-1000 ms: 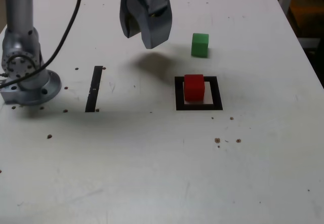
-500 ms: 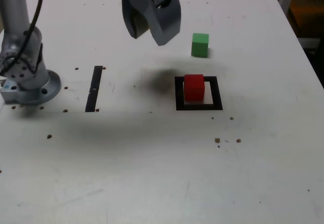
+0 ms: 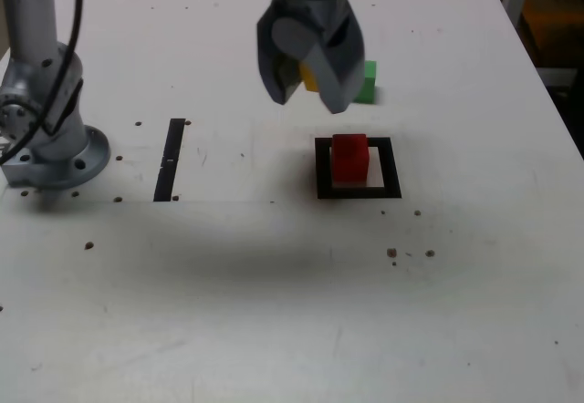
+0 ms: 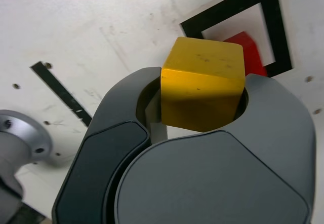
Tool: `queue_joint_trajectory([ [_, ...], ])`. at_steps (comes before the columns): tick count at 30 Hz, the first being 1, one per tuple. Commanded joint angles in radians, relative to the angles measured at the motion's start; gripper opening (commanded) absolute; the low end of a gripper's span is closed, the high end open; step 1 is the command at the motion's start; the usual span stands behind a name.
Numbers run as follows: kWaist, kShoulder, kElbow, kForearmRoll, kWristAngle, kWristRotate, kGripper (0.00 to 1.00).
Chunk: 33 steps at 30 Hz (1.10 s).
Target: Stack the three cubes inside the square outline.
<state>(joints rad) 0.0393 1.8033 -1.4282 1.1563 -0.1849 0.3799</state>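
Evidently the yellow cube (image 4: 202, 89) is clamped in the hand (image 3: 310, 79), above the worktop (image 3: 274, 312) near the red cube (image 3: 349, 157); it is judged light, rigid, best gripped on flat opposite faces.

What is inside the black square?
The red cube sits inside the square, on its white middle, with nothing on top. In the wrist view the yellow cube hides part of it.

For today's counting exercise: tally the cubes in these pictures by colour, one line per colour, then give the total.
Red cube: 1
Yellow cube: 1
Green cube: 1
Total: 3
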Motion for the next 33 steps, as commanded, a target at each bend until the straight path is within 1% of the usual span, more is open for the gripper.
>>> queue_joint_trajectory([
  [1,-0.014,0.008,-0.015,0.001,-0.002,-0.045,0.21],
  [7,-0.056,0.038,-0.035,0.003,-0.004,-0.179,0.21],
  [16,-0.135,0.089,-0.057,0.012,0.000,-0.332,0.21],
  [21,-0.171,0.119,-0.093,0.021,-0.001,-0.395,0.21],
  [26,-0.180,0.153,-0.114,0.026,0.001,-0.438,0.21],
  [30,-0.182,0.174,-0.113,0.013,0.009,-0.461,0.21],
  [33,-0.186,0.196,-0.115,-0.006,0.023,-0.492,0.21],
])
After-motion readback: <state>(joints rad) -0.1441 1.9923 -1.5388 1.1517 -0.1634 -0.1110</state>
